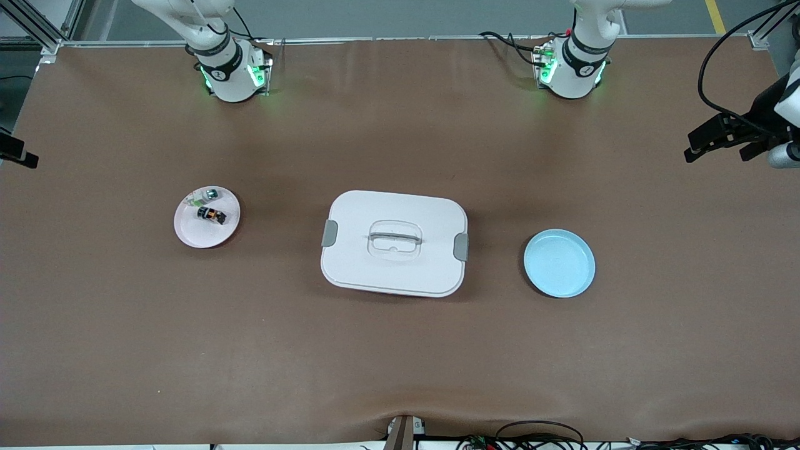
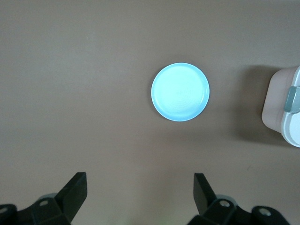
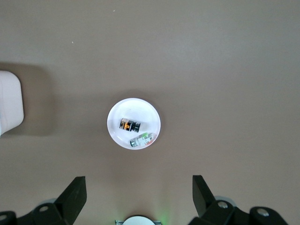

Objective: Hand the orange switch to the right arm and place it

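Two dishes: a pink plate (image 1: pixel 187 232) lay toward the right arm's end of the table, a blue plate (image 1: pixel 559 263) toward the left arm's end, and a white lidded box (image 1: pixel 394 242) sat between them.
Orange switch (image 1: pixel 212 215): it rested on the pink plate, just beside a small whitish-green part (image 1: pixel 203 197) that lay farther from the front camera.
Left gripper (image 2: pixel 140 187): fingers spread apart and empty, hanging high over the table by the blue plate.
Right gripper (image 3: pixel 139 189): fingers likewise apart and empty, hanging high over the table by the pink plate.
Done: nothing, by the look of it; the switch sat untouched on its plate.
Left: the whole sequence, judged from this layout, namely the pick-up, the hand-over between arms and the placing.
Destination: probably the blue plate, which held nothing.
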You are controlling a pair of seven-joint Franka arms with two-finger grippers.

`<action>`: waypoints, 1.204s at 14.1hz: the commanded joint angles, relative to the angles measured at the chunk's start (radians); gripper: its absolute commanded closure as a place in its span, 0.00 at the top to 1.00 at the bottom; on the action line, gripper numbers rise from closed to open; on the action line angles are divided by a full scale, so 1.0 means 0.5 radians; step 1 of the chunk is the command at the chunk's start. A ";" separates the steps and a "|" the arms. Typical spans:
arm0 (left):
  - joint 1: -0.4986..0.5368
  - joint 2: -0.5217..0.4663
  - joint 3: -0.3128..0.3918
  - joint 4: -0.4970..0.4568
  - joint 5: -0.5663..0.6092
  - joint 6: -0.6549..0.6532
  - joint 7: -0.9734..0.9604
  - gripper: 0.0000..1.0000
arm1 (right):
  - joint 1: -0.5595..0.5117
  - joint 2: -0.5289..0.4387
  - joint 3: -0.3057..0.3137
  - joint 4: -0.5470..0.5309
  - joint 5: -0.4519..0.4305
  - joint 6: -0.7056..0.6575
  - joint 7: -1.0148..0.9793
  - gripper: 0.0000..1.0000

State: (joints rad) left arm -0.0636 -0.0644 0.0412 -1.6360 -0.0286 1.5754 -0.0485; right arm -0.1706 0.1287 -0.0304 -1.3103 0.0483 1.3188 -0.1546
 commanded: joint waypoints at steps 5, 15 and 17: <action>-0.002 0.012 0.000 0.041 0.023 -0.037 -0.013 1.00 | -0.021 -0.073 0.039 -0.088 0.029 -0.042 0.015 1.00; -0.002 0.012 0.000 0.041 0.023 -0.037 -0.013 1.00 | 0.222 -0.242 0.036 -0.293 -0.115 0.151 -0.028 1.00; -0.002 0.012 0.000 0.041 0.023 -0.037 -0.013 1.00 | 0.218 -0.352 0.033 -0.453 -0.112 0.267 -0.028 1.00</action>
State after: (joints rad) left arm -0.0633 -0.0644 0.0414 -1.6358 -0.0286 1.5751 -0.0485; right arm -0.0578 0.0453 -0.0099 -1.4164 0.0066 1.3929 -0.1625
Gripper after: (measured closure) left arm 0.000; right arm 0.000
